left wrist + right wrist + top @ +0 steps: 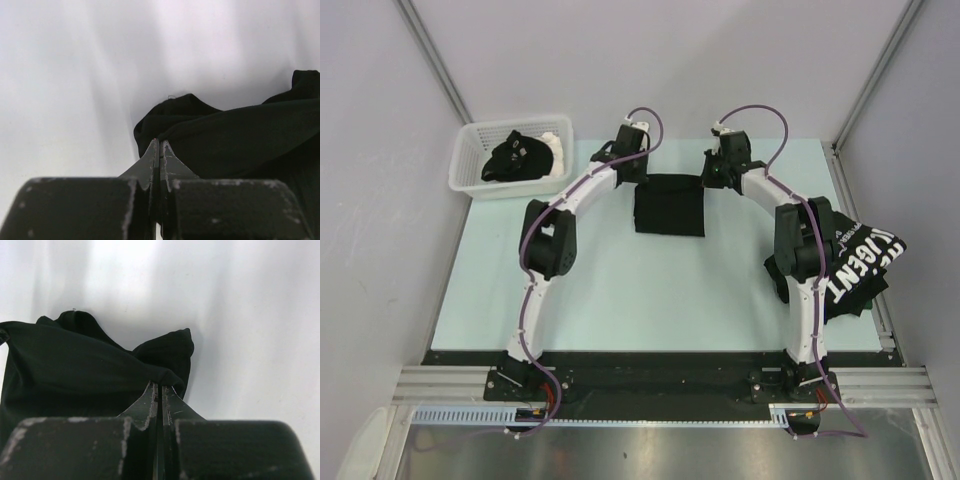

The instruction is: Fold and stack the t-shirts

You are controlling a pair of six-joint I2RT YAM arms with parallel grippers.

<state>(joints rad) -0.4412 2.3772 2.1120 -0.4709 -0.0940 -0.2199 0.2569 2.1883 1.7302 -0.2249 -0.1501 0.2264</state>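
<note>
A plain black t-shirt (669, 207), folded into a small rectangle, lies at the back middle of the table. My left gripper (641, 178) is shut on its far left corner. My right gripper (706, 178) is shut on its far right corner. In the left wrist view the jaws (159, 142) are pressed together on a pinch of the black t-shirt (240, 140). The right wrist view shows the same on the other side: the gripper (161, 386) nips a fold of the t-shirt (75, 365). A second black t-shirt (865, 262) with big white lettering lies crumpled at the table's right edge.
A white slotted basket (480, 187) stands at the back left corner with a black garment (515, 158) and something white in it. White walls close in the table behind and at both sides. The right arm's elbow (800, 240) rises beside the lettered shirt.
</note>
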